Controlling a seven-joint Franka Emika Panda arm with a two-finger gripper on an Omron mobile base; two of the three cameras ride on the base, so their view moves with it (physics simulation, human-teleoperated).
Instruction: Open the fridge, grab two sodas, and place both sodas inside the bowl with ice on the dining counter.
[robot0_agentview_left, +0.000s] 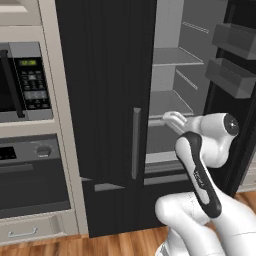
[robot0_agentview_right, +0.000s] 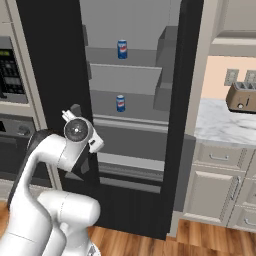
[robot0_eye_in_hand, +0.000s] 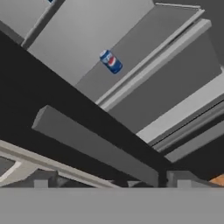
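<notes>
Right base view: two sodas inside open fridge, one per shelf; hand wide, empty.

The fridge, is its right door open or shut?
Open: the fridge right door is swung aside, showing grey shelves with two sodas standing inside.

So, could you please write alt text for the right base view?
The black fridge stands with its right door open, showing two soda cans on grey shelves, the upper can above the lower can. The white robot arm rises at lower left; a toaster sits on the marble counter at right.
</notes>
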